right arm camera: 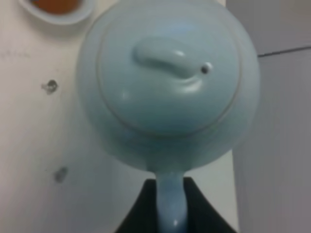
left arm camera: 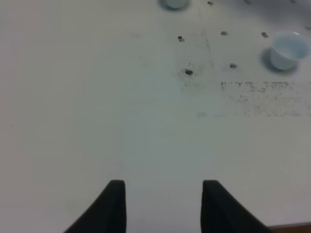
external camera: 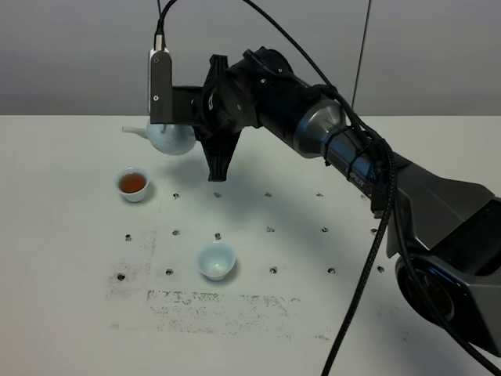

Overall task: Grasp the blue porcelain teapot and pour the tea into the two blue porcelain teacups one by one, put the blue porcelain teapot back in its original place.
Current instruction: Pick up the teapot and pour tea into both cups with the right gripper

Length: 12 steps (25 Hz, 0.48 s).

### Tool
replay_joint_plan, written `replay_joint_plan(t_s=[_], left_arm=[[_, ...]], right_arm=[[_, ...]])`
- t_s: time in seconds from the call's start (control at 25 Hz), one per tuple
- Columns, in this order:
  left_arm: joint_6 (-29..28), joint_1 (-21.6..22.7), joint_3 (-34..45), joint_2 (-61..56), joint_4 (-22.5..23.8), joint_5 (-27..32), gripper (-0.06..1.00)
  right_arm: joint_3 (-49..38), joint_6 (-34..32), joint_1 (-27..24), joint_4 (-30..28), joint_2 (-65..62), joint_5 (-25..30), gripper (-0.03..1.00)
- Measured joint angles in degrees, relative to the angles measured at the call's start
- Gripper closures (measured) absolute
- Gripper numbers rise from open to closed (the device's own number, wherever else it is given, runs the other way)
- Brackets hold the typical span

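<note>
The blue porcelain teapot point(external camera: 171, 139) hangs upright in my right gripper point(external camera: 197, 129) at the back left, spout pointing left, just behind one teacup. In the right wrist view the gripper point(right arm camera: 170, 209) is shut on the loop handle below the lidded teapot body point(right arm camera: 167, 82). One blue teacup point(external camera: 133, 184) holds brown tea; its rim shows in the right wrist view point(right arm camera: 56, 12). The other teacup point(external camera: 216, 261) is empty and stands nearer the front. My left gripper point(left arm camera: 163, 190) is open and empty over bare table, with the empty teacup point(left arm camera: 289, 48) far from it.
The white table point(external camera: 70, 258) has rows of small screw holes and a scuffed dark patch point(external camera: 219, 301) in front of the empty cup. The right arm point(external camera: 337, 141) and its cables reach across the back right.
</note>
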<state>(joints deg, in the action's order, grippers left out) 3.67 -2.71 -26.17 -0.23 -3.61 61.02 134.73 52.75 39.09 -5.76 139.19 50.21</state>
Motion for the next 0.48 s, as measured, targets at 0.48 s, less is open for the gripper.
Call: replay_joint_plan(t_s=[0.48], left_arm=[[0.0,0.0,0.0,0.0,0.0,0.0,0.52]], right_arm=[[-4.9,-27.2,-2.2,13.9,-5.2,6.0,0.9]])
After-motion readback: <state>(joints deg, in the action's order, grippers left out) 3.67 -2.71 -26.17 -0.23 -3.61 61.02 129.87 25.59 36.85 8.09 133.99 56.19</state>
